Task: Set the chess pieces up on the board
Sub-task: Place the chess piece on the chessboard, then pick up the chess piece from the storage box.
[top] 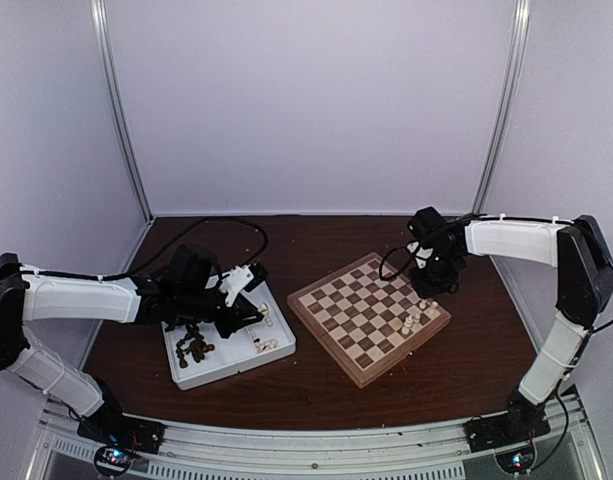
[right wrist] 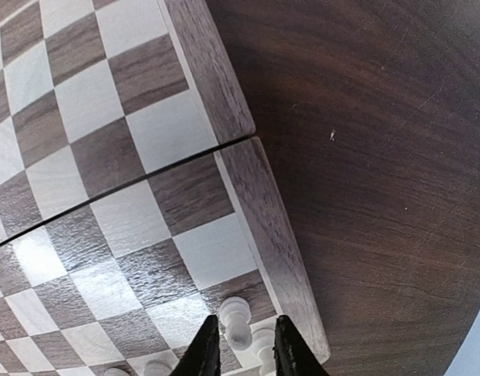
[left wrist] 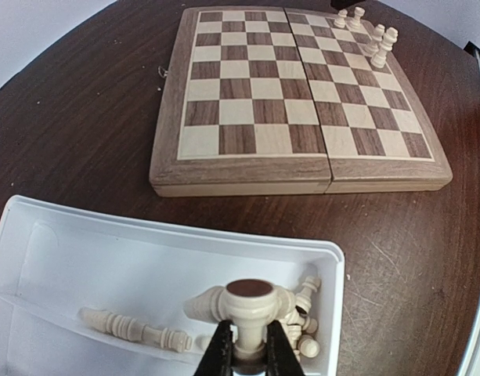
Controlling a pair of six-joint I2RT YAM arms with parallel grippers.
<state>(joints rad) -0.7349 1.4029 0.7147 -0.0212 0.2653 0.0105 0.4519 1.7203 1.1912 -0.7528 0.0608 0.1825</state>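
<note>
My left gripper (left wrist: 250,333) is shut on the stem of a cream-white chess piece (left wrist: 250,298), held above the white tray (left wrist: 185,227), its round felted base facing the camera. Other cream pieces (left wrist: 134,329) lie loose in the tray beneath it. The checkered board (top: 326,345) sits at mid-table, with a few cream pieces (top: 414,320) standing near its right corner. Over that corner my right gripper (right wrist: 246,319) is open. A cream piece (right wrist: 233,311) stands on a dark square between its fingers, with a gap on each side.
The tray (top: 231,365) lies left of the board, holding dark brown pieces (top: 194,347) in its left compartment and cream ones (top: 266,343) in the right. Dark wood table (right wrist: 380,196) runs beyond the board's edge. White walls enclose the space.
</note>
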